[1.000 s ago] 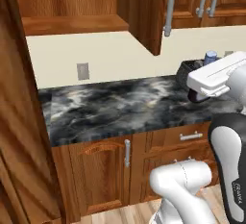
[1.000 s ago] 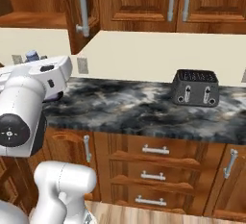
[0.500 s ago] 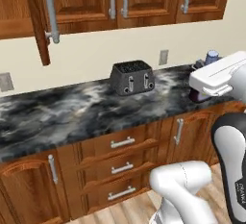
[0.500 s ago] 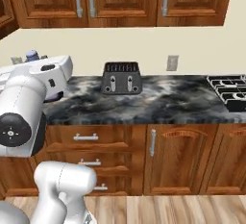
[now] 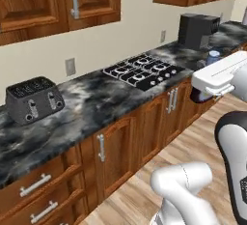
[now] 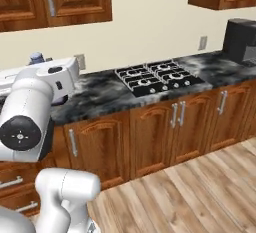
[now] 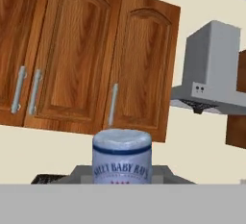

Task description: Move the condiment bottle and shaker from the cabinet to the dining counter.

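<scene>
My gripper (image 5: 203,83) is shut on the condiment bottle, which stands upright in it. In the left base view the bottle's pale cap (image 5: 212,55) pokes up above the white hand and its dark body (image 5: 197,96) shows below. The right base view has the cap (image 6: 36,57) just above the hand, at the left. Close in the hand view, the condiment bottle (image 7: 122,158) shows its pale cap and lettered label; my grey fingertips show on both sides of it. Behind it hang wall cabinets (image 7: 86,59) with shut doors. The shaker and the dining counter are out of view.
A marbled wall counter (image 5: 89,104) runs along the wall on brown base units. On it are a dark toaster (image 5: 34,98), a gas hob (image 6: 157,77) and a black coffee machine (image 6: 241,39). A grey range hood (image 7: 211,74) hangs on the wall. Wooden floor (image 6: 200,187) lies open on the right.
The whole picture has swept along the wall counter, so the base has moved. The toaster slid to the left; the hob and coffee machine came into view. The bottle stays in the gripper.
</scene>
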